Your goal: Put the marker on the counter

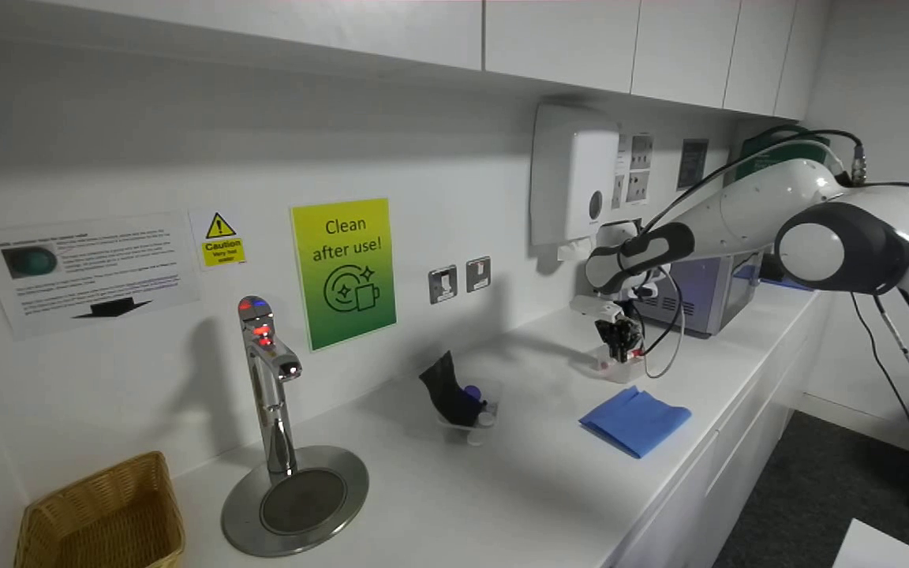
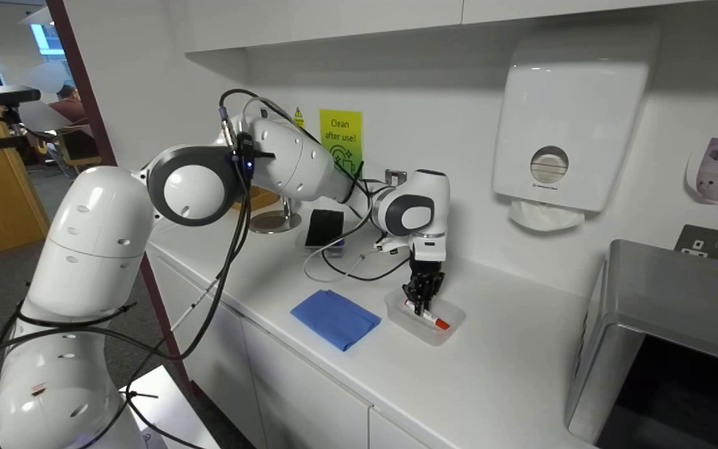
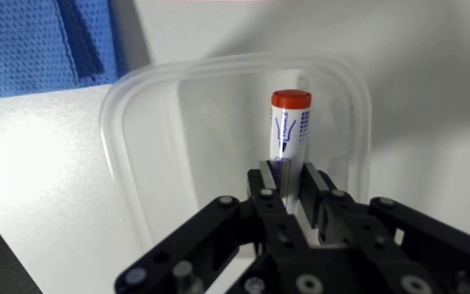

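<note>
- And you have it! The hand (image 3: 290, 175) is clamped on the marker (image 3: 290, 139), squeezing it from three and nine o'clock in the wrist view.
- Where's your marker? There, within the outline of the see-through tub (image 3: 218, 118), with the blue cloth (image 3: 35, 49) out at ten o'clock from it.
- In an exterior view the marker's red end (image 2: 442, 324) slants toward four o'clock; whether it is off the tub's floor, you can't tell from these angles.
- So your grab looks done, and that's roughly the opening half, by my reading.
- Left to do: up out of the tub, across, down onto the table (image 2: 508, 368), and let go. No placing yet, so the release is your big one!
</note>
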Controlling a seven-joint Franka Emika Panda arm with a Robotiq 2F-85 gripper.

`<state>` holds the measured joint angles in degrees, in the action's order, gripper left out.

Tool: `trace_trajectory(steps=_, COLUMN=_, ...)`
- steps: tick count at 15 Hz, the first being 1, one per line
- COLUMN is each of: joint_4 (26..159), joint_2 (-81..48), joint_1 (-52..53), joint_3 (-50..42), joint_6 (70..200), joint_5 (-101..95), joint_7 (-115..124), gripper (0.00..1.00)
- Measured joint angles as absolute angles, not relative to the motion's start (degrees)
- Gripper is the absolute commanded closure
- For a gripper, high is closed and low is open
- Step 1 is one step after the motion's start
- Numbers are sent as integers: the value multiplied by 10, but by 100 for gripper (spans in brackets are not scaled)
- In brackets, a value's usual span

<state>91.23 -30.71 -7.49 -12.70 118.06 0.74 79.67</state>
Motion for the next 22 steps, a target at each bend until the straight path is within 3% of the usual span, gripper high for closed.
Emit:
trace_trajectory(steps=16, joint_4=881, joint_2=-266, joint_1=-62, joint_3=-140, joint_6=1183, joint_5=-23, joint_7=797, gripper=95)
trace_trajectory(steps=22, joint_4=819, joint_2=-280, joint_1=-55, joint_3=-102, joint_6=1183, joint_5=-7, joint_7=761, gripper=95)
